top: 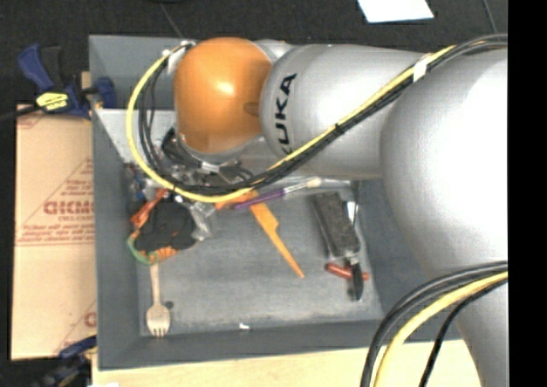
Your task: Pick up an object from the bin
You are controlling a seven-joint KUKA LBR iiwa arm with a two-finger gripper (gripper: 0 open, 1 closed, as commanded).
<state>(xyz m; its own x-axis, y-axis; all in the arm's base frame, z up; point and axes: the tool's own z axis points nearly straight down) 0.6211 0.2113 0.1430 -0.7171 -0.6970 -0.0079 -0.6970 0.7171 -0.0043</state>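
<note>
Gripper [195, 204] sits at 10 o'clock in bin [248, 296], under orange wrist cover [218, 95]. Open or closed: can't tell. Nearest thing is the black lump with orange and green bits [162, 231] at 9 o'clock, just beside it. Looks like the approach step. Next: centre over the lump, then clamp.

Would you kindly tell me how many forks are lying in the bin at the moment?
1. A pale fork lies by the lower-left corner of the bin, tines toward the near wall. The arm covers the bin's upper part, so others may be hidden.
</note>
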